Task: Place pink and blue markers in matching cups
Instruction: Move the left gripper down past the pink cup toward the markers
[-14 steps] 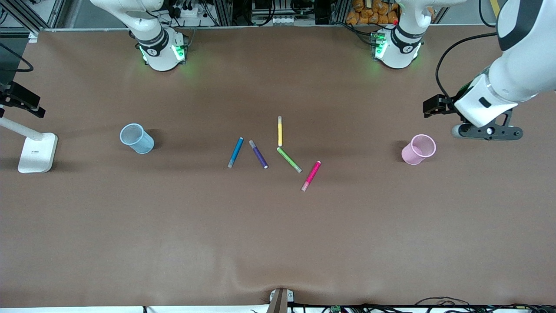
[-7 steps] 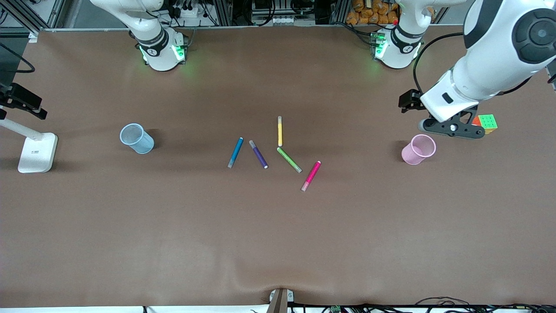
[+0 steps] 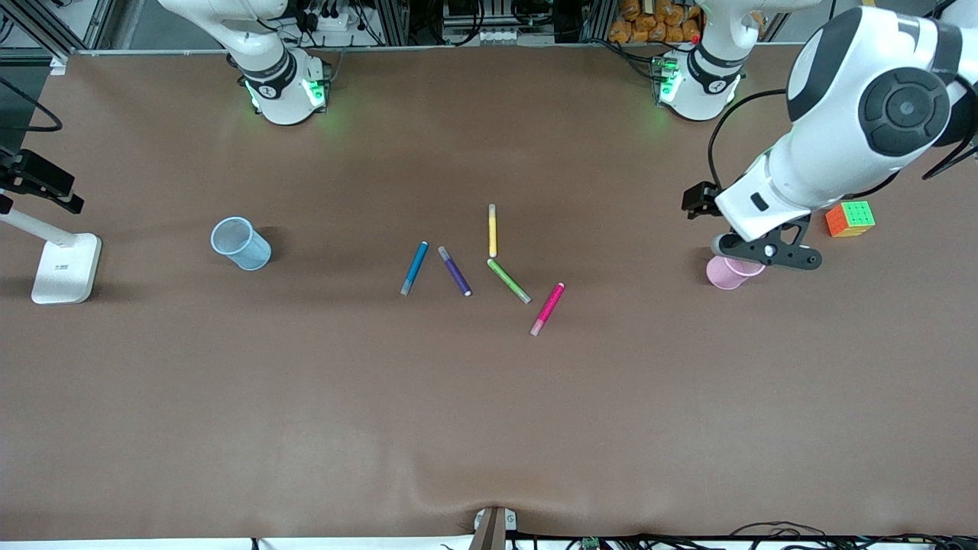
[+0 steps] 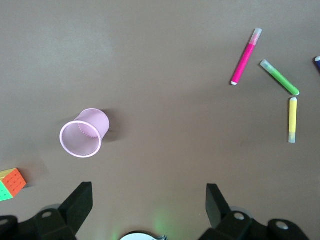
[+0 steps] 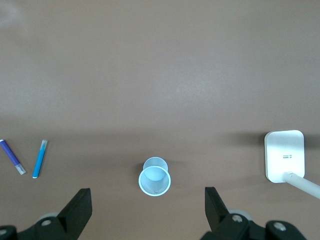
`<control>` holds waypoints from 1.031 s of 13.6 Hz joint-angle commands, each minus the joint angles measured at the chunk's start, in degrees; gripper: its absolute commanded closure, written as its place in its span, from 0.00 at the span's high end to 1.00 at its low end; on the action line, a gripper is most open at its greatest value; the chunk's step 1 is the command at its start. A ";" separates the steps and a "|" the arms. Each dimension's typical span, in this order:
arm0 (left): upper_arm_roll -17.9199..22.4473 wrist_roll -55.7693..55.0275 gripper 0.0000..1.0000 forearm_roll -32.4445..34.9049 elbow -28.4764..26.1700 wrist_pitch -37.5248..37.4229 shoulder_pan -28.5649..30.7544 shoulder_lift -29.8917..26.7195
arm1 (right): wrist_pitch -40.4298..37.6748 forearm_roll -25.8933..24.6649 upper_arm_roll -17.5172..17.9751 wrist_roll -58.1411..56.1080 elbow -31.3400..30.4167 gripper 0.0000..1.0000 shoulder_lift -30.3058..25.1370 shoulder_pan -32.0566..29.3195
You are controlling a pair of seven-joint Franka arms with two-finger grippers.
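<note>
The pink marker (image 3: 547,308) (image 4: 245,56) and the blue marker (image 3: 414,268) (image 5: 40,158) lie flat among other pens at mid-table. The pale pink cup (image 3: 726,273) (image 4: 85,132) stands toward the left arm's end, partly covered in the front view by my left gripper (image 3: 766,252) (image 4: 148,192). That gripper hangs open and empty above the cup. The pale blue cup (image 3: 241,243) (image 5: 155,176) stands upright toward the right arm's end. My right gripper (image 5: 147,197) is open and empty, high over the table by the blue cup; the front view shows it at its left edge.
A purple pen (image 3: 454,270), a yellow pen (image 3: 493,230) and a green pen (image 3: 509,280) lie between the two task markers. A colour cube (image 3: 850,218) sits near the pink cup. A white lamp base (image 3: 66,267) stands at the right arm's end.
The left arm has swung in from the table's end until its gripper hangs over the pink cup, uncovering the colour cube. Markers and cups have not moved.
</note>
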 commanded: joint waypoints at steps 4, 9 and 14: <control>-0.12 -0.51 1.00 -1.33 1.02 1.00 -1.57 2.33 | -6.67 -0.27 0.37 -0.81 1.24 1.00 -1.00 -3.87; -0.12 -0.60 1.00 -2.39 1.02 2.23 -2.79 5.05 | -5.53 0.60 0.63 -0.63 1.24 1.00 -0.64 -4.49; -0.12 -1.92 1.00 -1.95 1.02 2.85 -4.38 6.90 | -5.18 2.10 0.81 -0.54 1.24 1.00 -0.64 -3.17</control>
